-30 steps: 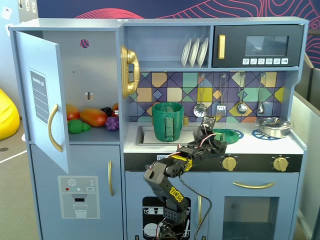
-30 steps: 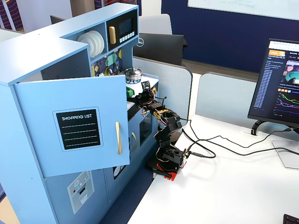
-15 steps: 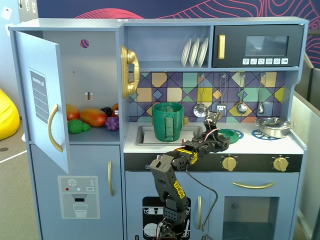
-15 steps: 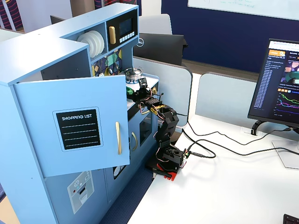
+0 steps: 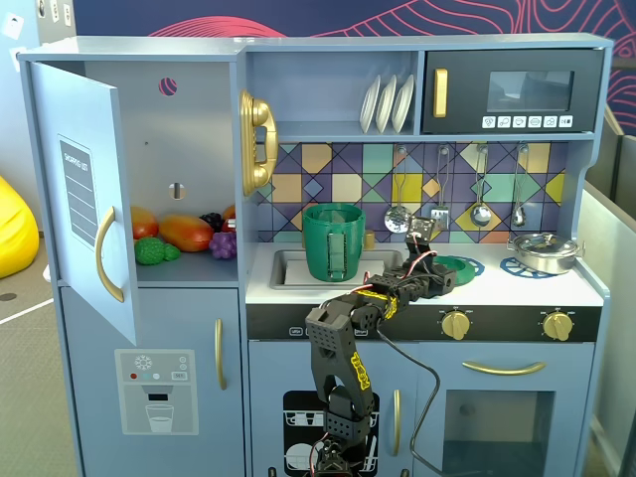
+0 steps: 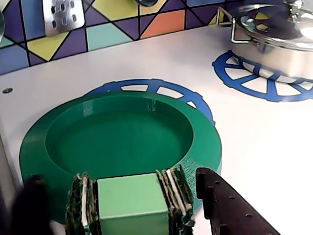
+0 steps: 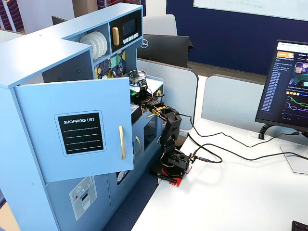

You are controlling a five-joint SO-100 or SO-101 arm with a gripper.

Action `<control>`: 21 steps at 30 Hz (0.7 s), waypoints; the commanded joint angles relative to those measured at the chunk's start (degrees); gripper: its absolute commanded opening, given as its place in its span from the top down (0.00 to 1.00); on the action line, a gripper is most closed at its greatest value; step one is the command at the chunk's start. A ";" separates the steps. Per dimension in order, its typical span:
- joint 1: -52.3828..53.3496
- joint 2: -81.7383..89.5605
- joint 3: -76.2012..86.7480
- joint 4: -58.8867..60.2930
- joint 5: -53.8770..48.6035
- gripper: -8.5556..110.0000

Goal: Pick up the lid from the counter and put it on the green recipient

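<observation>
Partly cropped: hand [image 6: 132, 205] at lid [image 6: 122, 142].

- The wrist view's bottom edge is cutting off the lid's [image 6: 122, 142] near rim, its knob [image 6: 128, 203] and the pincer's [image 6: 124, 215] fingers.
- In a fixed view, the fridge door [image 7: 72, 127] is hiding most of the green pot.
- The silver pot [image 6: 276, 41] is running off the wrist view's right edge.

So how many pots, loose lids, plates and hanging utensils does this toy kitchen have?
Pots: 2 (green pot, silver pot)
Loose lids: 1 (green lid)
Plates: 3
Hanging utensils: 4
Total: 10
</observation>
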State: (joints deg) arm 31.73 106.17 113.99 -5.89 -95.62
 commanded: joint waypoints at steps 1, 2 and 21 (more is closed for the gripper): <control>-1.32 0.26 -4.66 -1.23 -2.46 0.88; -1.49 0.26 -4.48 -1.49 -2.64 0.93; 0.97 6.59 -14.41 6.06 -0.09 0.93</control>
State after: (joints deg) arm 31.20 106.70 107.93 -4.04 -96.86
